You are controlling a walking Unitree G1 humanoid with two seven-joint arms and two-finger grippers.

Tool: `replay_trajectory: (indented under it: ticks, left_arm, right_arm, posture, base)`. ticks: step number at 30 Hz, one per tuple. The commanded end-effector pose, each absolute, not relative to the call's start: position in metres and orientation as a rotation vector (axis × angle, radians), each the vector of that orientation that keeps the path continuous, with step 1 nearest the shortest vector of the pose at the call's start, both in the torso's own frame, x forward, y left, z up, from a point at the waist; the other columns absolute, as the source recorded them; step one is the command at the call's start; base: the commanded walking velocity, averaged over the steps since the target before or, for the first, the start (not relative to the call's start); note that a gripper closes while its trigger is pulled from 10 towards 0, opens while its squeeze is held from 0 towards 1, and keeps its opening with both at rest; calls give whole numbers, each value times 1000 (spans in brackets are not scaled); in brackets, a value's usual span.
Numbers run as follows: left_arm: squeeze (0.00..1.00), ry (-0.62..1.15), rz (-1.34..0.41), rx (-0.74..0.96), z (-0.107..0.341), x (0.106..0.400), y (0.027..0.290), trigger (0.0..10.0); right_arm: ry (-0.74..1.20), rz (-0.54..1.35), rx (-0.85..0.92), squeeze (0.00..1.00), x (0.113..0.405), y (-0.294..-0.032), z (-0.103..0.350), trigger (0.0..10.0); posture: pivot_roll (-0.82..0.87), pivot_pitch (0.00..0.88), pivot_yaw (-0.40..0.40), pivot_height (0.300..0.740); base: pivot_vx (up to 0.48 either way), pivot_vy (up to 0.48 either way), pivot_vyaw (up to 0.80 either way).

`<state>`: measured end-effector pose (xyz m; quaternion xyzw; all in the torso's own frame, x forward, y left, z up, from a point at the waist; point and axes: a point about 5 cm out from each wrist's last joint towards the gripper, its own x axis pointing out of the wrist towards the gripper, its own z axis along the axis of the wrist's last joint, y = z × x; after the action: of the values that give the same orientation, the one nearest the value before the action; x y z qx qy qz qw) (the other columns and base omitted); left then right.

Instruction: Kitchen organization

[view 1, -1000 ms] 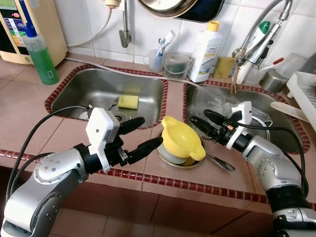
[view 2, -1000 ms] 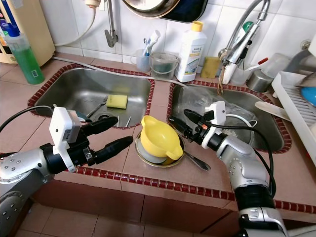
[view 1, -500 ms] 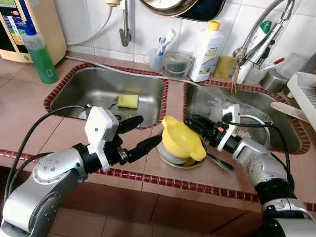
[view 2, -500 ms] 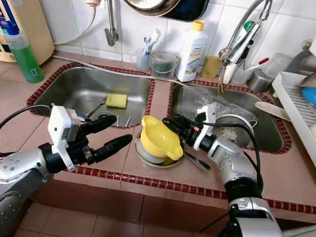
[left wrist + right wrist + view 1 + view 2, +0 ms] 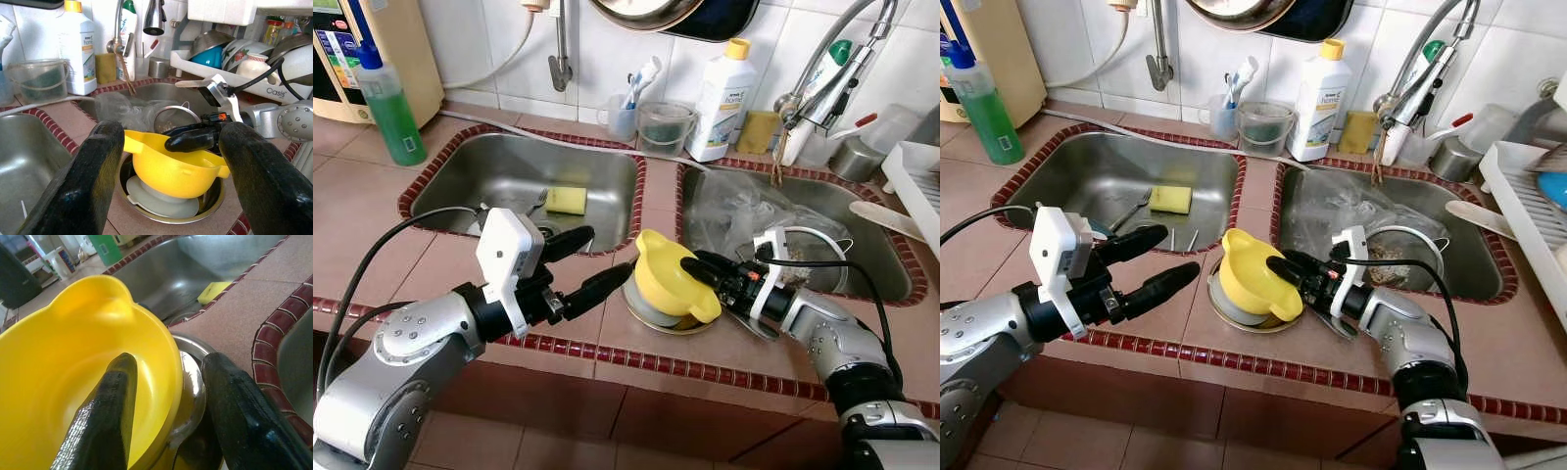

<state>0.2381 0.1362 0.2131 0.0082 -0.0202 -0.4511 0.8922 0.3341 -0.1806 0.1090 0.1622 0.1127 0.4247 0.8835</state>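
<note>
A yellow plastic bowl (image 5: pixel 668 282) with a spout sits tilted on a white plate inside a steel dish (image 5: pixel 646 315), on the tiled strip between the two sinks. My right gripper (image 5: pixel 697 268) is at the bowl's right rim and open. In the right wrist view one finger (image 5: pixel 110 416) is inside the yellow bowl (image 5: pixel 63 362) and the other finger (image 5: pixel 234 406) is outside it, over the steel dish (image 5: pixel 193 377). My left gripper (image 5: pixel 609 255) stands open just left of the bowl, apart from it, holding nothing.
A yellow sponge (image 5: pixel 567 201) lies in the left sink (image 5: pixel 489 176). The right sink holds a crumpled clear bag (image 5: pixel 744 211) and a steel strainer (image 5: pixel 818 257). A spoon (image 5: pixel 751 326) sticks out of the dish. A green soap bottle (image 5: pixel 387 103), a white detergent bottle (image 5: pixel 722 93) and a dish rack (image 5: pixel 915 181) line the counter.
My right gripper has moved down to the yellow bowl and now straddles its rim. The left gripper has hardly moved.
</note>
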Motion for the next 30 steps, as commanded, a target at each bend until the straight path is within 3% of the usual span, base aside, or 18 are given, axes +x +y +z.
replay_trajectory:
  ticks: [1, 2, 3, 5, 6, 20, 30]
  left_arm:
    - [0, -52, -940, 34, 217, 237, 136, 10000]
    - [0, -53, -939, 32, 218, 237, 136, 10000]
    - [0, -54, -937, 31, 218, 237, 136, 10000]
    - [0, -54, -937, 31, 218, 237, 136, 10000]
    - [0, -55, -935, 31, 218, 237, 136, 10000]
    - [0, -5, -1036, 31, 215, 224, 133, 10000]
    - [0, 1, -1017, 35, 214, 226, 135, 10000]
  right_arm:
    - [284, 887, 331, 0, 330, -187, 103, 10000]
    - [290, 892, 336, 0, 329, -188, 102, 7725]
    - [294, 896, 335, 0, 329, -189, 103, 2275]
    - [294, 896, 334, 0, 329, -190, 103, 2275]
    - [293, 897, 338, 0, 329, -191, 104, 0]
    - [290, 898, 335, 0, 331, -195, 107, 0]
    - [287, 907, 338, 0, 333, -192, 108, 0]
  posture:
    - [-73, 96, -83, 740]
    - [-74, 95, -84, 740]
    - [-74, 96, -84, 740]
    - [-74, 96, -84, 740]
    - [-74, 96, -84, 740]
    - [-70, 91, -85, 740]
    - [-64, 80, -85, 740]
  base:
    - [0, 0, 0]
    - [0, 0, 0]
    - [0, 0, 0]
    - [0, 0, 0]
    - [0, 0, 0]
    - [0, 0, 0]
    - [0, 0, 0]
